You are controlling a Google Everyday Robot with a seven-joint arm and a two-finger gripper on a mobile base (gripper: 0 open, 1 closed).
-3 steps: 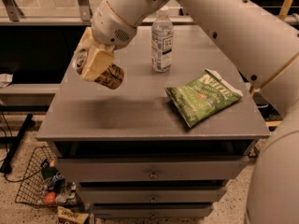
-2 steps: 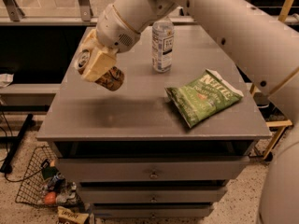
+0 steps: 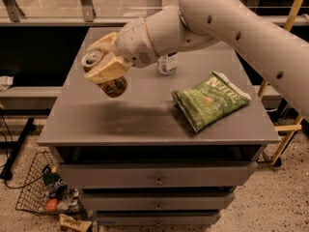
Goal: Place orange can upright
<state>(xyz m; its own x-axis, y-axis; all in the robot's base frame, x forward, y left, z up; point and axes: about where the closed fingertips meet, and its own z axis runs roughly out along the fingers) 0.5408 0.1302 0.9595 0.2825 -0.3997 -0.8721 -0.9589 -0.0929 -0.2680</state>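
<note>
Reaching in from the upper right: thick white arm [image 3: 231, 28] slung low across the back of the grey cabinet top [image 3: 120, 115], wrist turned to the left. At its end the gripper [image 3: 105, 67], above the left part of the top, clamped on the orange can [image 3: 115, 85]. Can held clear of the surface, tilted, silver top up and to the left, base down and to the right.

Hidden behind the wrist: most of the clear plastic bottle [image 3: 167, 64], only its lower labelled part showing. Middle of the can covered by the cream fingers [image 3: 108, 71]. On the right, well apart, a green chip bag [image 3: 210, 99] lying flat.

Compared with a second ago: can at much the same spot but more upright; arm swung lower, now across the bottle, then in full view.
</note>
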